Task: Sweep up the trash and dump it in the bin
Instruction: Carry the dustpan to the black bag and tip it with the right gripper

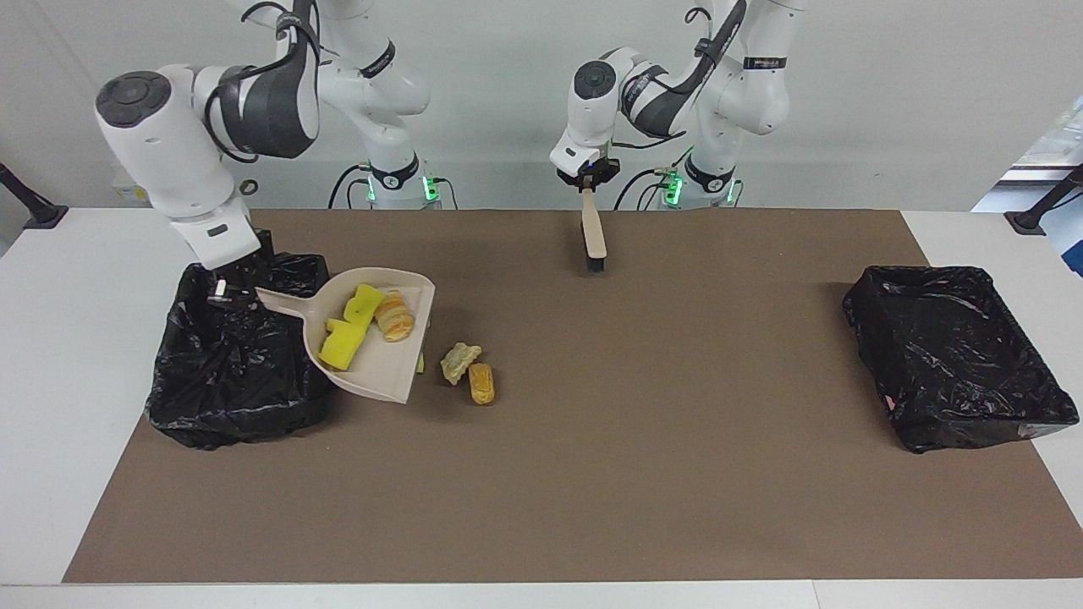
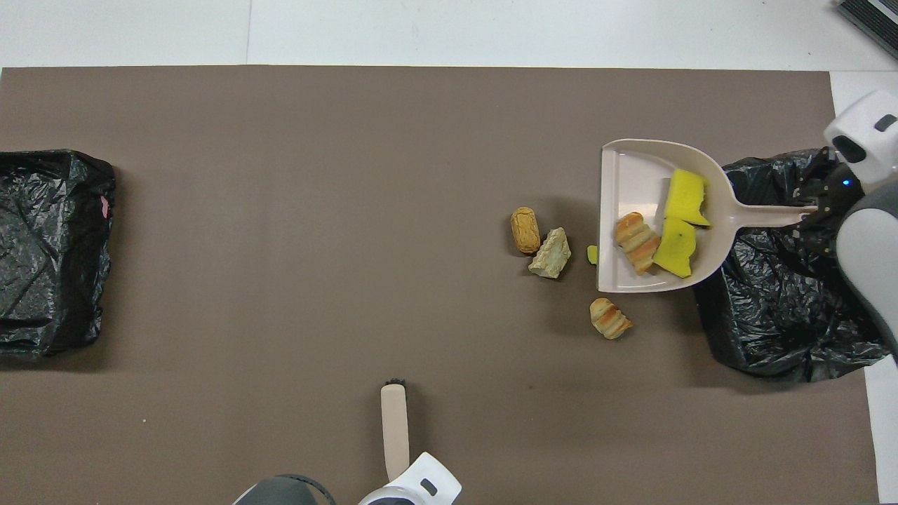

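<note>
Three trash chunks [image 1: 365,324] ride in the raised dustpan [image 1: 385,372]; four others [image 2: 539,243] lie scattered at its nine o'clock mouth.

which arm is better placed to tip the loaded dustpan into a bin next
The right. Its end effector is shut on the dustpan handle, over the bin at its end of the table. The left end effector holds the brush, near the robots.

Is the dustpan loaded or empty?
Loaded: the dustpan carries two yellow chunks and one bread lump.
</note>
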Controlling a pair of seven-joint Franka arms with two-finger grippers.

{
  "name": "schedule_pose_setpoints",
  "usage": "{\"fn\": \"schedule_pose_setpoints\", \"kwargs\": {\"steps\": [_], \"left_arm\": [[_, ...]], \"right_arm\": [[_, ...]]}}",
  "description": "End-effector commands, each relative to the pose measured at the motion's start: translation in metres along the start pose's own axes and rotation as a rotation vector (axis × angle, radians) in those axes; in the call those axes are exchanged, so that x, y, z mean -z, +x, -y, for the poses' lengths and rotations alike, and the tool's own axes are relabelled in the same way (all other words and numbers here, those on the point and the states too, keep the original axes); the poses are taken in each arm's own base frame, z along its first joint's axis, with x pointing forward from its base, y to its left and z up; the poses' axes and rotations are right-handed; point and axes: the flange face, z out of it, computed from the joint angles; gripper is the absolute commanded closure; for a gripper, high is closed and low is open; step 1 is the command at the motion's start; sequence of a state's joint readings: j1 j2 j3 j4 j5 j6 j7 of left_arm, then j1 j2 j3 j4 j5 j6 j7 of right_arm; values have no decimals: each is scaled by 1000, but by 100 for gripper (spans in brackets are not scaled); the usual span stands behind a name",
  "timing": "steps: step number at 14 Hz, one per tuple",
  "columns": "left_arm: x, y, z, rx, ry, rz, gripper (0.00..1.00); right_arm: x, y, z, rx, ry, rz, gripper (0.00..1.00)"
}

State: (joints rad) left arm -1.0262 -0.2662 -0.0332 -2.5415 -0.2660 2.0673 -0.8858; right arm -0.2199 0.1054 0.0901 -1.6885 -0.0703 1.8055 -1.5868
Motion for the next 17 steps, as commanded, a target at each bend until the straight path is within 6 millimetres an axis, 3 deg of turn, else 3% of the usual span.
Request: {"fn": "schedule_pose_setpoints", "kwargs": {"steps": [1, 3, 6, 9, 12, 13, 14, 17], "left_arm": [[-19, 1, -5, 17, 0, 6, 100], [-23, 2, -5, 18, 5, 8, 100], [-47, 7, -13, 37, 30, 12, 100], [-39, 10, -10, 28, 49, 41, 93], [2, 35, -5, 24, 52, 96, 91], [11, 40, -5, 17, 47, 102, 84], [13, 44, -3, 20, 40, 100, 57], [16, 45, -1, -1, 38, 102, 35]], "right_arm": [[12, -43, 7, 90, 5, 51, 100], [17, -79, 13, 103, 10, 140, 100], [36, -96, 15, 133, -6, 359, 100], [49, -92, 15, 166, -2, 548, 100], [56, -70, 12, 258, -32, 716, 100], [56, -69, 15, 255, -39, 769, 100], [56, -67, 20, 248, -50, 805, 100], [53, -55, 31, 282, -75, 874, 100]]}}
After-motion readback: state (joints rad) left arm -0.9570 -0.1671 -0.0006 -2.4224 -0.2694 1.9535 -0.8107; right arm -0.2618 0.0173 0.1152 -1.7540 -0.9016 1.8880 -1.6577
